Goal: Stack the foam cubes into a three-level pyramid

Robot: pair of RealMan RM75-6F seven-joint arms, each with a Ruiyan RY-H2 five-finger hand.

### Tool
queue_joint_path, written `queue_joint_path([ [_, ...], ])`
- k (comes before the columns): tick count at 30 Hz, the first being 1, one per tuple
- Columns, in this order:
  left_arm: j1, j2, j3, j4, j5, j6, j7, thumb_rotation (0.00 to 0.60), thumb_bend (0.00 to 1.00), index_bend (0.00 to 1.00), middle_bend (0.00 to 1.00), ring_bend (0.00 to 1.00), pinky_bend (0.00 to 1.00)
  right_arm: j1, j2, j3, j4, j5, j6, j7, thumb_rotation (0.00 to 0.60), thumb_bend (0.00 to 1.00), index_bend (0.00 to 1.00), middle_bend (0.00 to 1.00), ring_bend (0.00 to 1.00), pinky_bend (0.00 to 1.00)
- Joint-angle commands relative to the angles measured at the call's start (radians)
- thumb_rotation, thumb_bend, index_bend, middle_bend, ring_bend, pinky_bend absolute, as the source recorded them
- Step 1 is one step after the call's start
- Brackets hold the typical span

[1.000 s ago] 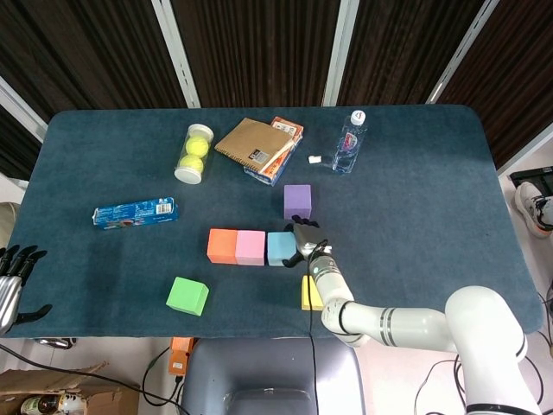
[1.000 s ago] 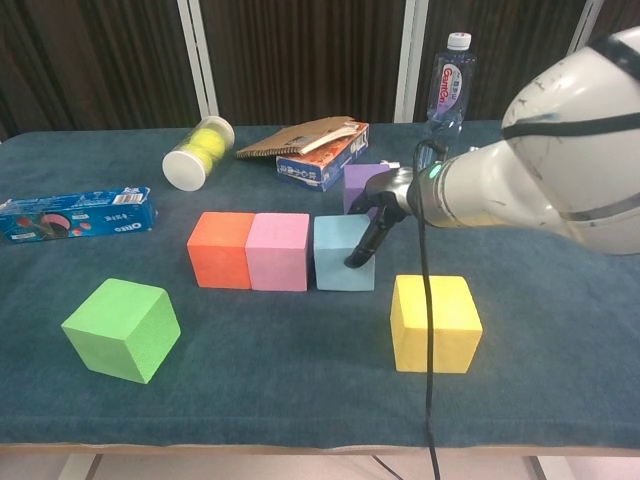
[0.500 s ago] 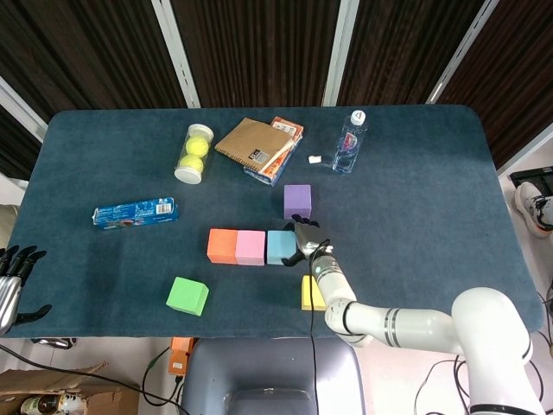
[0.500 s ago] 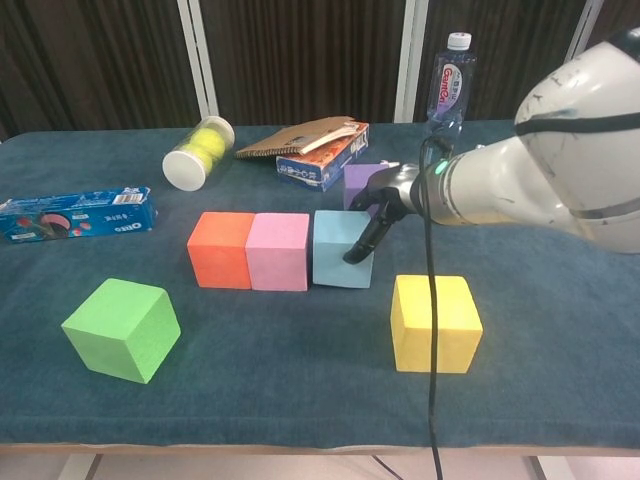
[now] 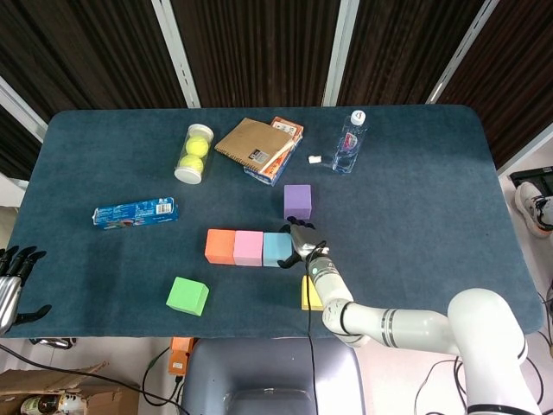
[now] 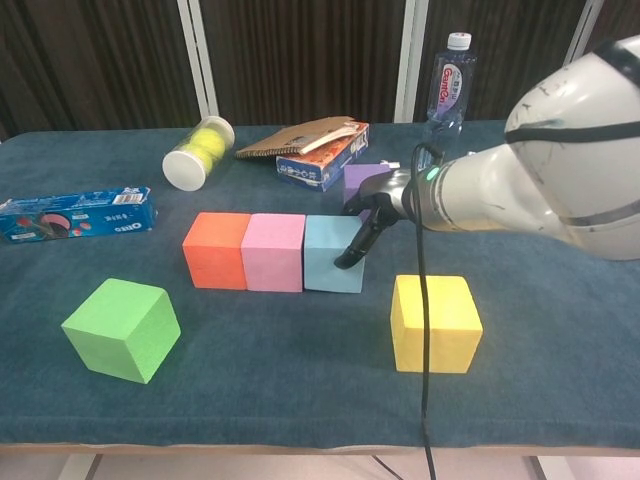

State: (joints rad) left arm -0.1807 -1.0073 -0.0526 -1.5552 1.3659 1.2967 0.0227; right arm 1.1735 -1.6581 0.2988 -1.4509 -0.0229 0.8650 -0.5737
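Three foam cubes stand in a touching row: orange (image 5: 219, 245) (image 6: 214, 263), pink (image 5: 249, 248) (image 6: 272, 265) and light blue (image 5: 276, 249) (image 6: 328, 265). My right hand (image 5: 300, 240) (image 6: 372, 215) holds the light blue cube between its thumb in front and its fingers behind. A purple cube (image 5: 297, 201) (image 6: 362, 180) sits just behind the hand. In front of it lies a yellow cube (image 5: 311, 294) (image 6: 434, 322). A green cube (image 5: 187, 296) (image 6: 122, 329) lies apart at the front left. My left hand (image 5: 10, 281) hangs off the table's left edge with its fingers apart and nothing in it.
At the back stand a tube of tennis balls (image 5: 193, 153) (image 6: 196, 152), a brown notebook on a box (image 5: 257, 147) (image 6: 318, 150) and a water bottle (image 5: 349, 143) (image 6: 448, 85). A blue biscuit packet (image 5: 134, 212) (image 6: 75, 214) lies at the left. A cable (image 6: 425, 380) trails from my right arm over the yellow cube.
The right hand has slid left with the light blue cube, and the whole row of three cubes has shifted a little to the left. The left hand has not moved.
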Motion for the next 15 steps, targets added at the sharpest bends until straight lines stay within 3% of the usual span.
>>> queue_joint_path([
  [1,0.001,0.0,0.0,0.0,0.001,0.002,-0.003,0.6,0.01,0.19,0.11,0.03,0.05,0.001,-0.004,0.001,0.004,-0.001,-0.001,0.001,0.6,0.21,0.48,0.03,0.0,0.0],
  [3,0.002,0.001,0.001,0.001,0.002,0.004,-0.004,0.6,0.01,0.19,0.11,0.03,0.05,0.003,-0.007,0.0,0.008,0.0,-0.002,-0.002,0.6,0.21,0.45,0.03,0.0,0.0],
  [9,0.002,0.001,0.0,0.003,0.003,0.002,-0.008,0.6,0.01,0.19,0.11,0.03,0.05,0.005,-0.007,0.0,0.01,0.009,-0.014,-0.005,0.6,0.2,0.21,0.03,0.0,0.0],
  [15,0.004,0.002,0.0,0.003,0.003,0.005,-0.009,0.6,0.01,0.19,0.11,0.03,0.05,0.006,-0.003,-0.001,0.01,0.009,-0.022,-0.003,0.6,0.2,0.14,0.01,0.0,0.0],
])
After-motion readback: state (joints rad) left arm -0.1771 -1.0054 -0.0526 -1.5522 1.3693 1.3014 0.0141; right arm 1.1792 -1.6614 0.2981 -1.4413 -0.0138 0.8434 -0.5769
